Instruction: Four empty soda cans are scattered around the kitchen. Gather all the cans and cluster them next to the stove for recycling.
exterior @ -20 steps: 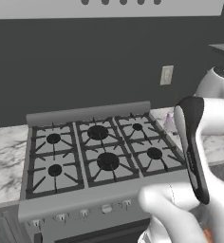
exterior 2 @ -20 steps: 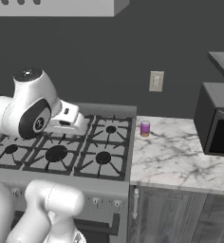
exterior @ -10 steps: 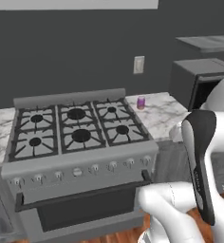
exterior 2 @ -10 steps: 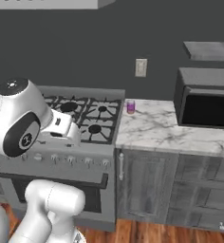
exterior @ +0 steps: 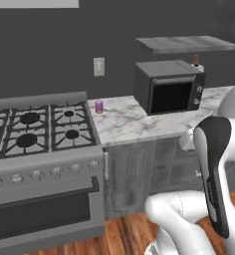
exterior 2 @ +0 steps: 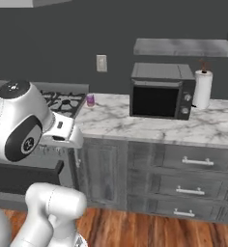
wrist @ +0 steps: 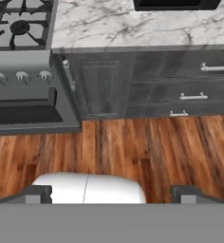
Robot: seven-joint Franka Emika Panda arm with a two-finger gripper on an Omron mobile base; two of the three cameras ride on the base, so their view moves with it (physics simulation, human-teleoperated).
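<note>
One purple soda can (exterior: 99, 106) stands upright on the marble counter just right of the stove (exterior: 35, 129), near the back wall. It also shows as a purple can (exterior 2: 90, 100) beside the stove (exterior 2: 60, 100) in the right base view. In the hand view my gripper (wrist: 113, 194) hangs open over the wood floor, well in front of the stove (wrist: 19, 28). Its fingertips (wrist: 38, 193) are set wide apart with nothing between them. The can is hidden from the hand view.
A black-fronted microwave (exterior 2: 160, 91) sits on the marble counter (exterior 2: 135, 123), with a white paper-towel roll (exterior 2: 203, 89) to its right and a shelf (exterior 2: 183, 47) above. Grey cabinet drawers (wrist: 190, 95) and the oven door (wrist: 23, 109) face the wood floor (wrist: 133, 152).
Both base views have shifted: the base has backed away and moved right, so the stove slid left and the microwave and drawers came into view. The can has kept its place on the counter.
</note>
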